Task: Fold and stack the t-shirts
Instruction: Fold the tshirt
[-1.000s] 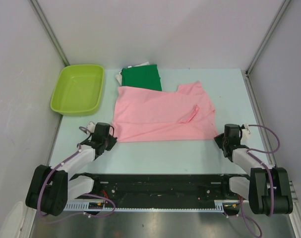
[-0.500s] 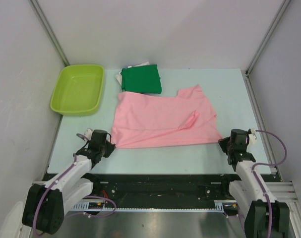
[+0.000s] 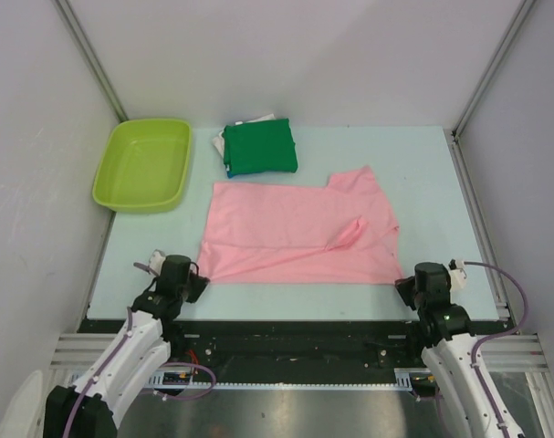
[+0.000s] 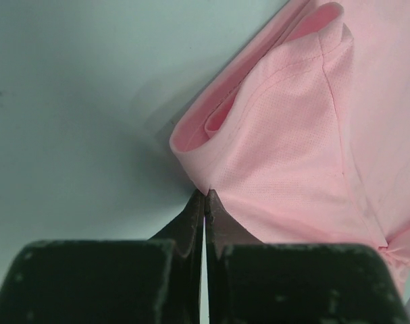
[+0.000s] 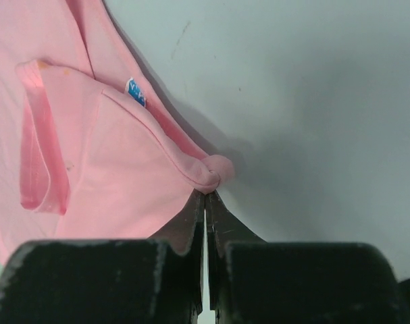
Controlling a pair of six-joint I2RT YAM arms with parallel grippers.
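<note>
Your green t-shirt point(image 3: 261, 148) sits folded, but the pink t-shirt point(image 3: 295, 233) lies mostly flat, its near corners pinched in your left tool point(image 4: 205, 196) and right tool point(image 5: 205, 196).

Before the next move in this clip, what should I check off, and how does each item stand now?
1. Left claw shut on the pink t-shirt at its near-left corner: ok.
2. Right claw shut on its near-right corner: ok.
3. Pink t-shirt lying flat: not ok, a loose fold sits on its right half.
4. Pink t-shirt apart from the dark green folded shirt: ok, narrow gap.
5. Lime tub clear of the cloth: ok.
6. How much cloth each claw holds: cannot tell.
</note>
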